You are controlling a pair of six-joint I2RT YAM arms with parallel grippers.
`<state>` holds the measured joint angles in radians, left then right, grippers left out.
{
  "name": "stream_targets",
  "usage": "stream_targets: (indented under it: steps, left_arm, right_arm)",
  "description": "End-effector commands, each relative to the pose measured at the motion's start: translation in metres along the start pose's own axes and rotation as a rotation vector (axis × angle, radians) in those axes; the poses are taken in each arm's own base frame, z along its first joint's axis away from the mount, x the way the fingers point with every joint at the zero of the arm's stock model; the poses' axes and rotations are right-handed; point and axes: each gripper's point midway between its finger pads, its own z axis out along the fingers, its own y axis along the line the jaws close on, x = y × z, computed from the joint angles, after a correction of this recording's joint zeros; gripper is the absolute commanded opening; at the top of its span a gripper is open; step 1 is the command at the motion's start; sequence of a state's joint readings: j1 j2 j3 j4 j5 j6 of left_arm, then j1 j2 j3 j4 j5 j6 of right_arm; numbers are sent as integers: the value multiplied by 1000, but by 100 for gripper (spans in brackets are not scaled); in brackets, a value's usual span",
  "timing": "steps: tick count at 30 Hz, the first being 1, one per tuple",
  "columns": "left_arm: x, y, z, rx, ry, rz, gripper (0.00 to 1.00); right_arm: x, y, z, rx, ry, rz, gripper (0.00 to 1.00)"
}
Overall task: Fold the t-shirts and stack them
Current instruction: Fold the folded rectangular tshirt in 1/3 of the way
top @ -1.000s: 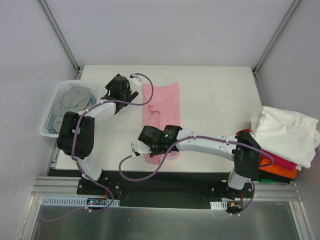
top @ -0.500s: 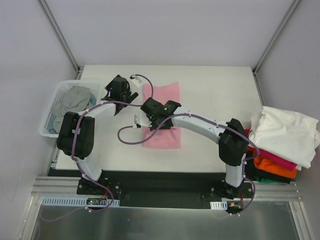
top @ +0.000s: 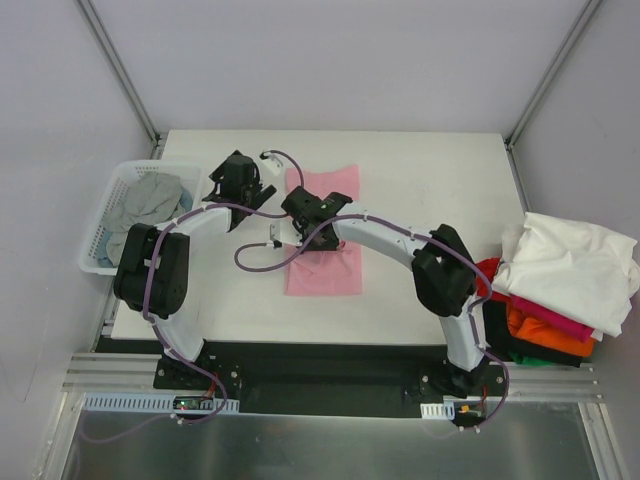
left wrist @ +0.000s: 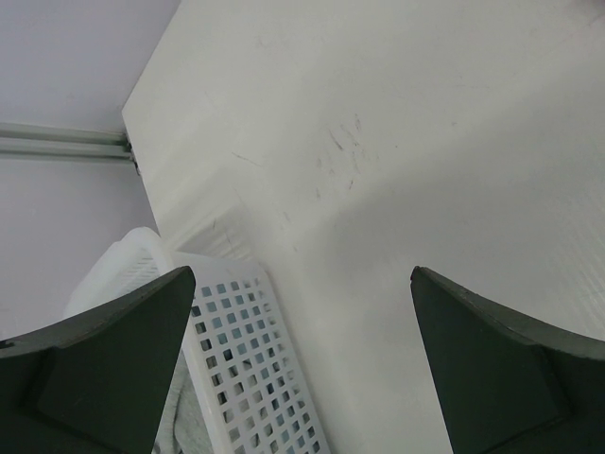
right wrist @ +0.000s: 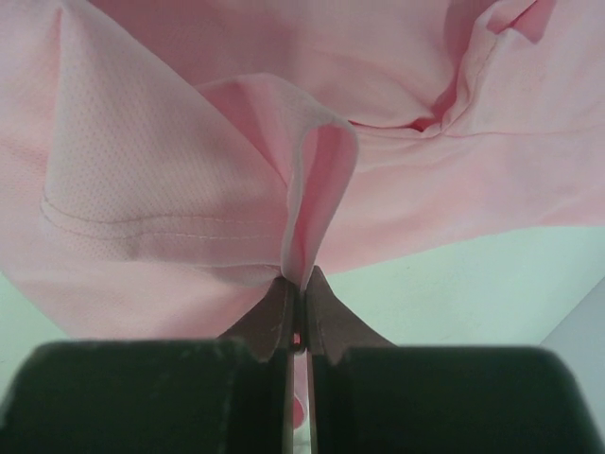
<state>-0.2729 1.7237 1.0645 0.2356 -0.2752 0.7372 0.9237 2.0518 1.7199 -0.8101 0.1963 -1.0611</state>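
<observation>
**Stack built at the right, pink shirt mid-fold, grey one waiting**

The table (top: 430, 190) carries one shirt only. Off its right edge sits the stack (top: 545, 335): orange, magenta, red and black layers lie flat, so those look finished. The white shirt (top: 575, 265) on top is rumpled and overhangs the pile, and may want tidying.

The pink shirt (top: 335, 275) lies left of the table's centre as a long narrow strip running far to near, so its sides seem already folded in. The lengthwise fold looks to be in hand, with the near part lying flat and the middle lifted.

The basket (top: 98, 262) hangs at the table's left edge with the grey shirt (top: 150, 200) bunched inside, untouched. That one has every step left, and I cannot tell whether more cloth lies under it.

The right fingers (right wrist: 321, 322) are clenched on a raised fold of pink cloth. The left fingers (left wrist: 492, 369) are spread wide and hold nothing, over bare table between basket and pink shirt.
</observation>
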Motion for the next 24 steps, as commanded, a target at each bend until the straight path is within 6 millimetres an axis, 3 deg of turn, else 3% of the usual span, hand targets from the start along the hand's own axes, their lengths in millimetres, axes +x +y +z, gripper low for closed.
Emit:
stream_targets:
  steps: [1,24]
  left_arm:
    - [-14,23,-12,-66,-49,-27,99]
    - [-5,15,-10,-59,-40,-22,99]
  right_arm:
    - [-12,-13,2,7,-46,-3,1]
    - [0,-30,43,12,-13,31,1]
